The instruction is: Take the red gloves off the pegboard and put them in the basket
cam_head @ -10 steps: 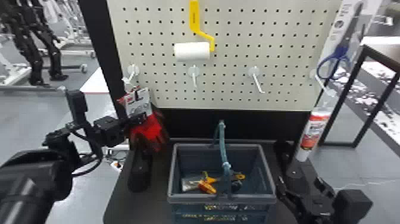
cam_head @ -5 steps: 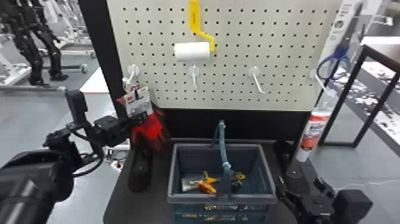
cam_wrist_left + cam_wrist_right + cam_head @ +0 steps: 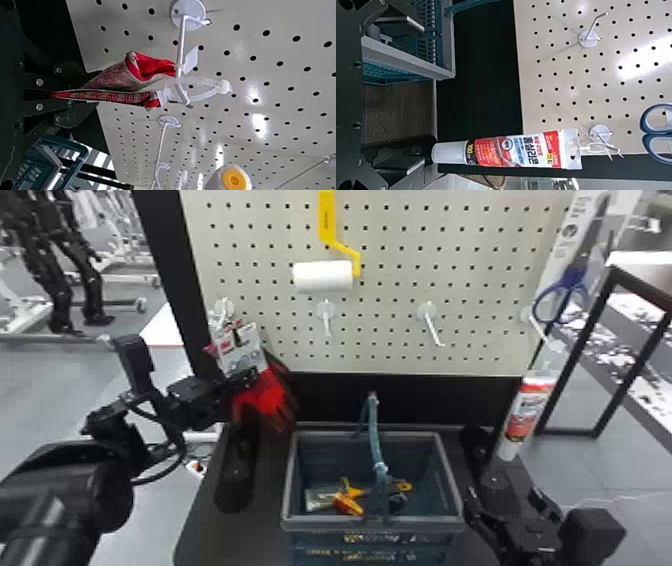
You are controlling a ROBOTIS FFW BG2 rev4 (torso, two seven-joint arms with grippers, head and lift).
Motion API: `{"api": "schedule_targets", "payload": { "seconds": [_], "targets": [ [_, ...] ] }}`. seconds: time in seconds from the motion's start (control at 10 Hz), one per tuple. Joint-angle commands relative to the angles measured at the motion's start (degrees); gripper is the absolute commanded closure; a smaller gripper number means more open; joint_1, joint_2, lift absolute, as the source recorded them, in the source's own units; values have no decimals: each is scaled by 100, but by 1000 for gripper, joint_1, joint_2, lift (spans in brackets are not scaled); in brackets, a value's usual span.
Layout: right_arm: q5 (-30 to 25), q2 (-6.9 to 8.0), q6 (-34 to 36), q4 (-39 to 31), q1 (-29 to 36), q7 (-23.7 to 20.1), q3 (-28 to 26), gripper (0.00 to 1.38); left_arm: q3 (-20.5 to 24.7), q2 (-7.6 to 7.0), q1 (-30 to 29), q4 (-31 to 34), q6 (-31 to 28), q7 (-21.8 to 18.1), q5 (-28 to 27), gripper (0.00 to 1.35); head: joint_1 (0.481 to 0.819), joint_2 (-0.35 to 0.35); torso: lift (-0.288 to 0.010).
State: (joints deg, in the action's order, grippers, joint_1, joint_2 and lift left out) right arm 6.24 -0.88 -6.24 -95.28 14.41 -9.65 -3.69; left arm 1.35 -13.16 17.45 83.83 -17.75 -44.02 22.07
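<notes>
Left end effector (image 3: 251, 376): fingers clamped together on the red gloves (image 3: 266, 392), just below their card (image 3: 245, 351). Gloves sit above the basket (image 3: 420, 520) and out to its left, finger ends dangling. Since the earlier frames the arm has edged up and slightly inward, toward the basket's side, and the gloves have risen with it.

Above the grip, the clear tie (image 3: 224, 86) loops around the white hook (image 3: 181, 47) near its tip, so the gloves are held but not free. Reading: unhooking is under way. Next move likely calls for a little more lift, then a pull outward off the tip before any travel to the basket. Risk: dragging sideways too soon could snag the tie or twist the gloves out of the grip.

Farther out: the basket stands on the bench (image 3: 200, 535), handle raised, orange and yellow tools (image 3: 348, 503) inside. The handle crosses its opening; the drop should probably go beside it. Right end effector (image 3: 423, 95) idle, fingers apart, just right of the basket, below a hanging tube (image 3: 527, 410).
</notes>
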Motion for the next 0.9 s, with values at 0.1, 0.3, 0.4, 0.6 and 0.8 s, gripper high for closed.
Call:
{"api": "schedule_targets", "payload": {
  "seconds": [0.1,0.3,0.4,0.6,0.8],
  "targets": [
    [0,0,0,0,0,-1,0,136,-83,77,-145,239,-18,121,166,1222,549,0,-100],
    [18,0,0,27,0,-1,0,136,-109,218,-374,564,9,394,236,1222,549,0,-100],
    [18,0,0,27,0,-1,0,136,-126,279,-497,696,44,543,228,1222,549,0,-100],
    [18,0,0,27,0,-1,0,136,-153,446,-681,722,158,728,236,1222,549,0,-100],
    [26,0,0,27,0,-1,0,136,-126,701,-901,661,598,974,263,1222,549,0,-100]
  ]
}}
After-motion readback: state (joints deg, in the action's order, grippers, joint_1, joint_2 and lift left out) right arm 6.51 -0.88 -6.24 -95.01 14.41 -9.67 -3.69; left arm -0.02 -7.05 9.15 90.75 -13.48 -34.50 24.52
